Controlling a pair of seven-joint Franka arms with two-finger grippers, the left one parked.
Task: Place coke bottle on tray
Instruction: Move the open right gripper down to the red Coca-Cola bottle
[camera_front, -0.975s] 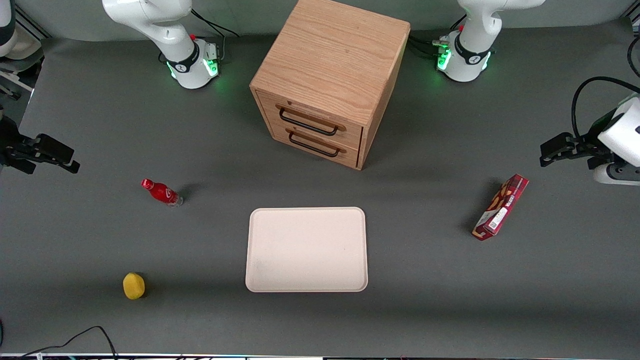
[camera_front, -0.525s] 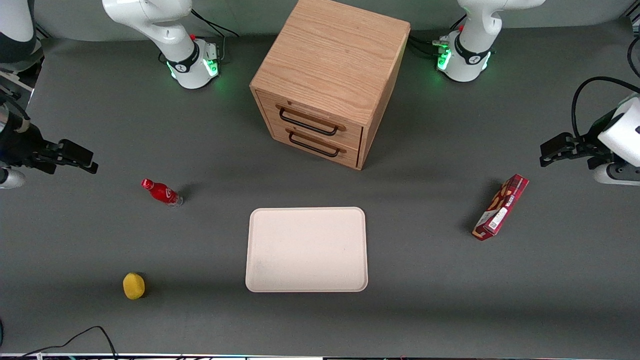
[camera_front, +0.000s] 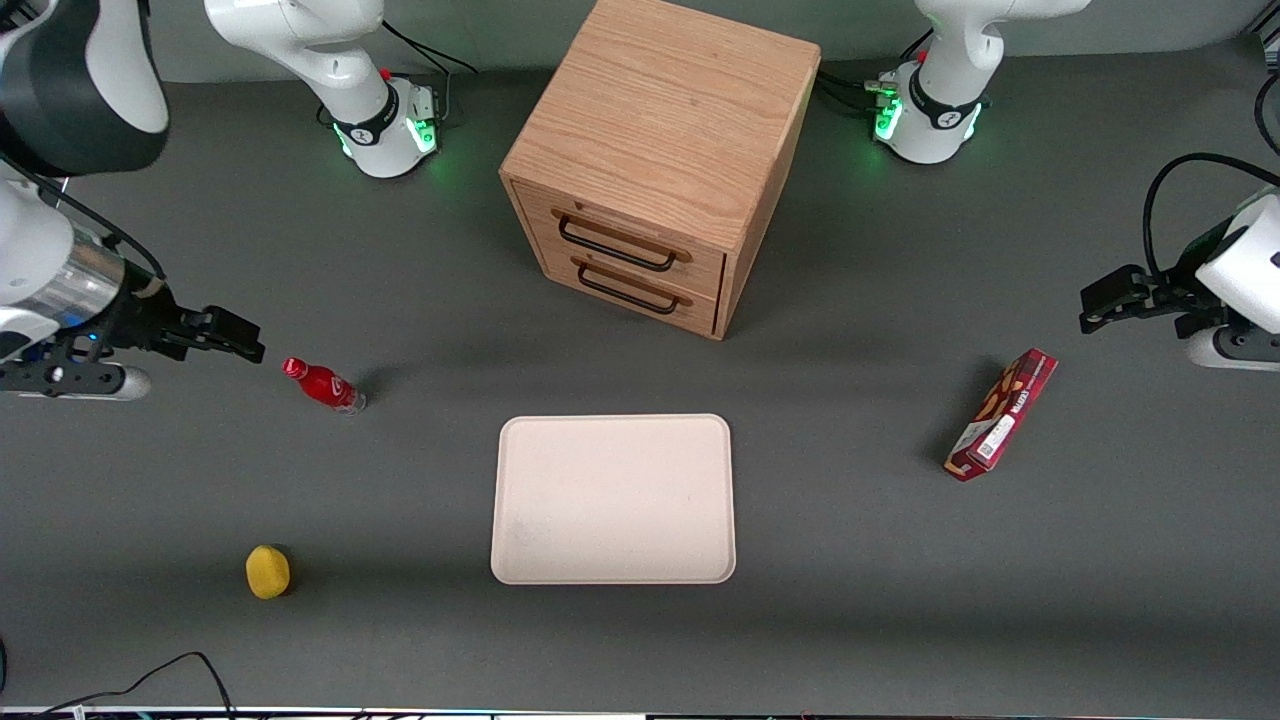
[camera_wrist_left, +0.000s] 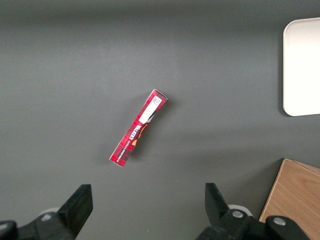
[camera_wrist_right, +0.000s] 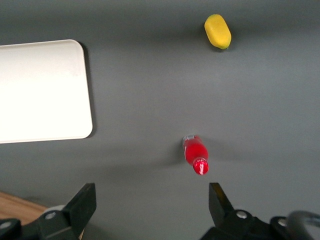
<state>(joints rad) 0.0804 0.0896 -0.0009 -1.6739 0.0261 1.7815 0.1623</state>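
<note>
Since the earlier frames the right arm has swung in toward the coke bottle, carrying its gripper from the table's edge to a point still high above the red cap. Nothing else has shifted. That gripper hangs above the table, fingers spread wide and empty, the wrist view looking straight down on the bottle between them. The bottle stands upright, well apart from the tray toward the working arm's end of the table, with a yellow lemon nearer the front camera. Small and light, rigid but probably slick and easily toppled, it is best gripped around the mid-body below the cap.
</note>
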